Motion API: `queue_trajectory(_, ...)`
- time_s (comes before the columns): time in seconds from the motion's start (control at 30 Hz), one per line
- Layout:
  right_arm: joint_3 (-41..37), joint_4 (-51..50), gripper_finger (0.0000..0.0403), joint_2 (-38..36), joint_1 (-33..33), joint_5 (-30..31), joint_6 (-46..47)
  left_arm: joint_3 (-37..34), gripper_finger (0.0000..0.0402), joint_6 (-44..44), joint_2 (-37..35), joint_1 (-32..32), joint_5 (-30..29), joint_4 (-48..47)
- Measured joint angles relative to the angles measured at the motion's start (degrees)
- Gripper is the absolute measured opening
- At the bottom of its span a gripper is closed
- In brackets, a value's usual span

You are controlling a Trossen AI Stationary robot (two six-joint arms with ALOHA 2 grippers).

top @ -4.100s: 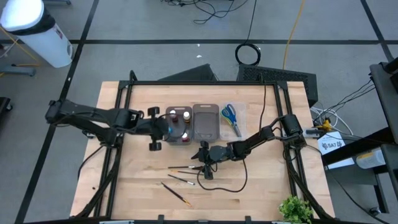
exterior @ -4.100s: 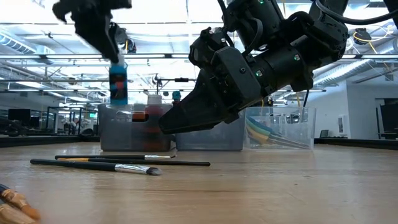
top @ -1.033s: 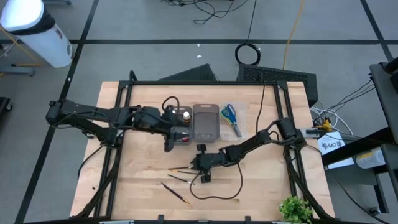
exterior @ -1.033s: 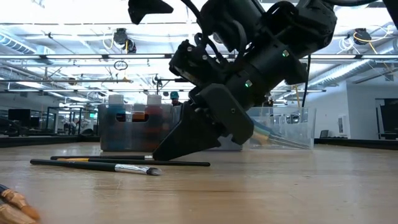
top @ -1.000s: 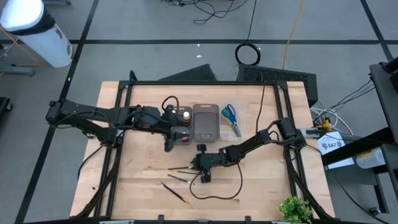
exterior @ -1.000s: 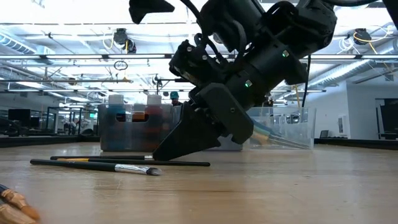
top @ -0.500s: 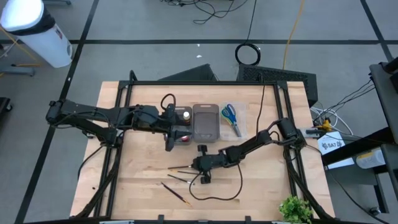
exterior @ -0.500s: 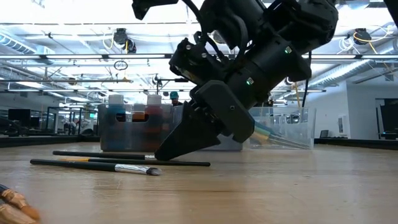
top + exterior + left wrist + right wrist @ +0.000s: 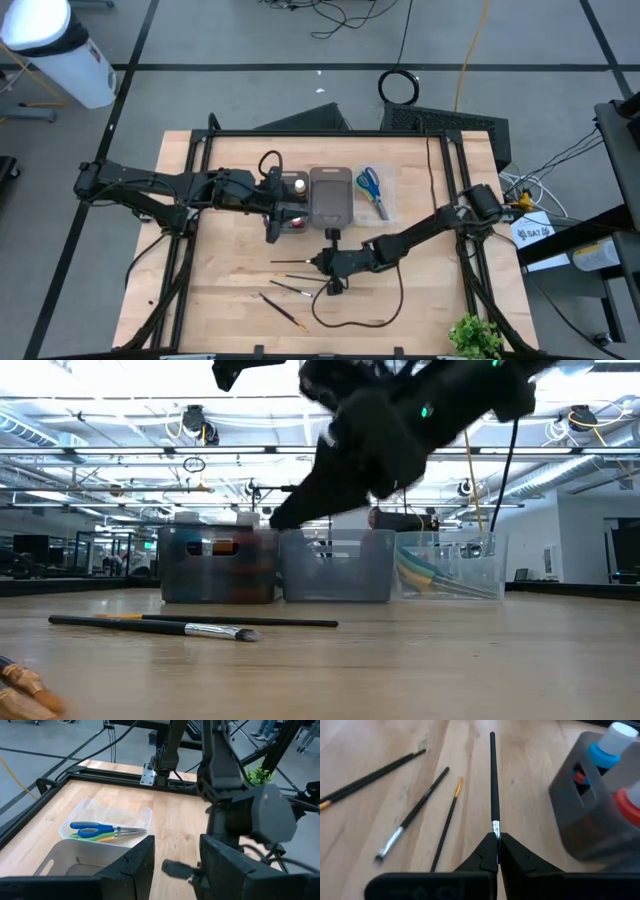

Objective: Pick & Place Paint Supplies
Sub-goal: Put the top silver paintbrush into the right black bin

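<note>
A pale wooden surface [image 9: 230,300] framed in black rails stands on a grey floor strewn with cables. Three trays sit in a row near its far middle: a grey tray of paint bottles [image 9: 288,200], an empty grey tray [image 9: 331,197] and a clear tray [image 9: 375,192] holding the scissors [image 9: 102,830].

The right gripper [image 9: 495,842] is just nearer than the grey trays, lifted off the wood, its jaws pinched together on a thin dark brush [image 9: 493,780]. They hold it at the metal band, so the long handle runs straight out ahead of the jaws, in line with the arm's reach. In the high view the handle points toward the left side of the surface, lying roughly level and parallel to the row of trays. The empty grey tray is close by on the far side of this gripper, so the brush lies across the way it must travel and probably needs swinging round to fit the tray's length.

Four more brushes [image 9: 410,815] lie flat on the wood nearer the front edge, all slanting much the same way; the right arm is clearly the closer one to them.

The left gripper [image 9: 176,857] hovers over the tray of bottles, jaws apart with nothing between them.
</note>
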Motion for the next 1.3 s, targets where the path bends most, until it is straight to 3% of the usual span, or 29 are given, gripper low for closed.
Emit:
queue_trajectory(0.1, 0.1, -3.0, 0.0000, -2.8, 0.4, 1.0, 2.8, 0.0, 0.0172, 0.0, 0.0, 0.0, 0.0, 0.0)
queue_trajectory(0.37, -1.8, -12.9, 0.0000, -12.9, 1.5, 13.1, 8.9, 0.0, 0.0195, 0.0, 0.0, 0.0, 0.0, 0.1)
queue_trajectory(0.63, -12.9, -13.8, 0.0000, -25.9, 0.2, 25.3, 19.7, 0.0, 0.0212, 0.0, 0.0, 0.0, 0.0, 0.2)
queue_trajectory(0.8, -21.1, -8.5, 0.0000, -29.9, -4.4, 23.8, 26.6, 0.0, 0.0214, 0.0, 0.0, 0.0, 0.0, 0.3)
queue_trajectory(1.03, -30.0, 8.5, 0.0001, -27.6, -10.8, 17.2, 28.2, 0.0, 0.0214, 0.0, 0.0, 0.0, 0.0, 0.3)
queue_trajectory(1.3, -31.3, 20.1, 0.0002, -23.2, -12.4, 14.6, 26.6, 0.0, 0.0214, 0.0, 0.0, 0.0, 0.0, 0.6)
